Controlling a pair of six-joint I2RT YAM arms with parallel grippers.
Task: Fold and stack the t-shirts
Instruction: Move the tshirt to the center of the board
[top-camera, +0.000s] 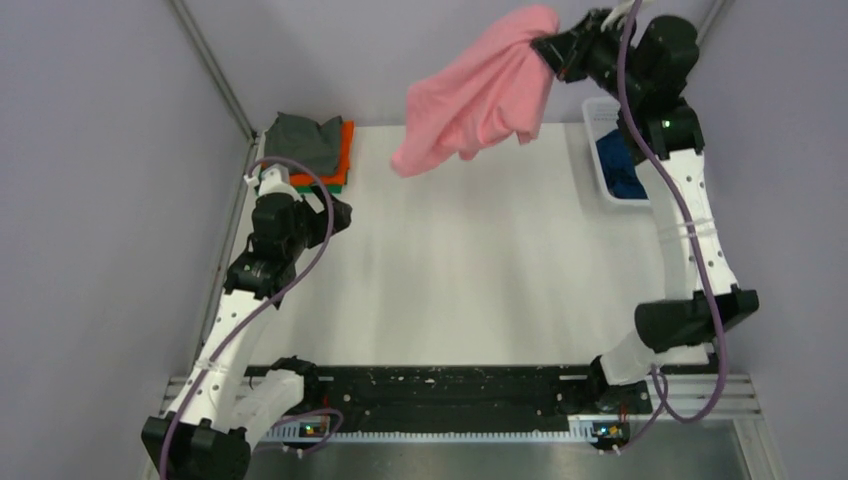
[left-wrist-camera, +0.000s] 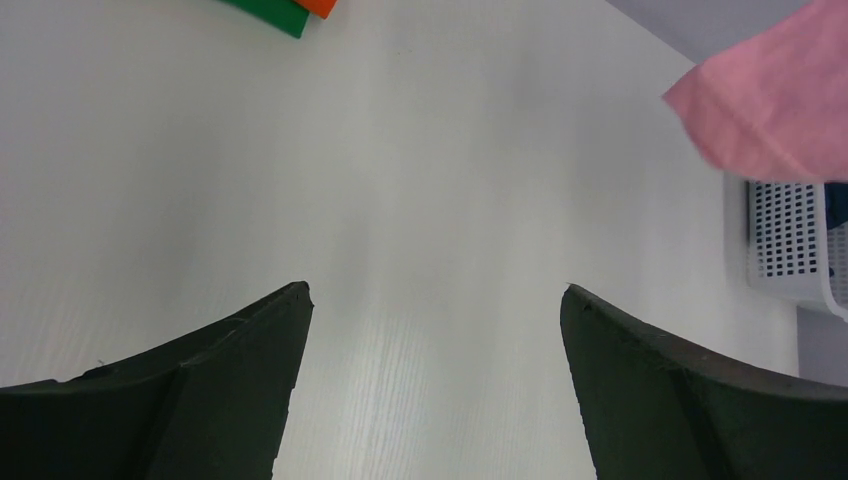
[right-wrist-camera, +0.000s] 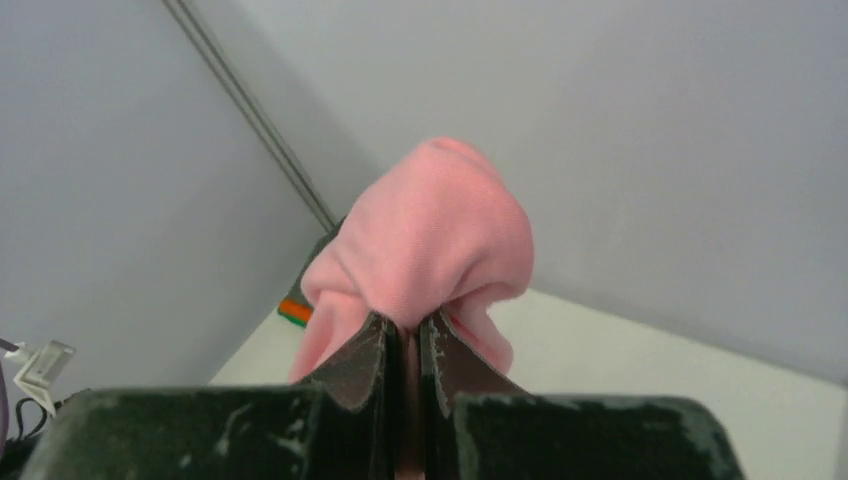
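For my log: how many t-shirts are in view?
5: pink tee hanging from the right jaws; grey tee, orange tee and green tee stacked at the far left; blue tee in the basket, where more may hide.

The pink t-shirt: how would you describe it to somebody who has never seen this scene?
Look above the far right part of the white table. There the shut right gripper holds the pink t-shirt bunched in the air. It alone is pink and hanging; the rest lie in the far-left stack or the white basket.
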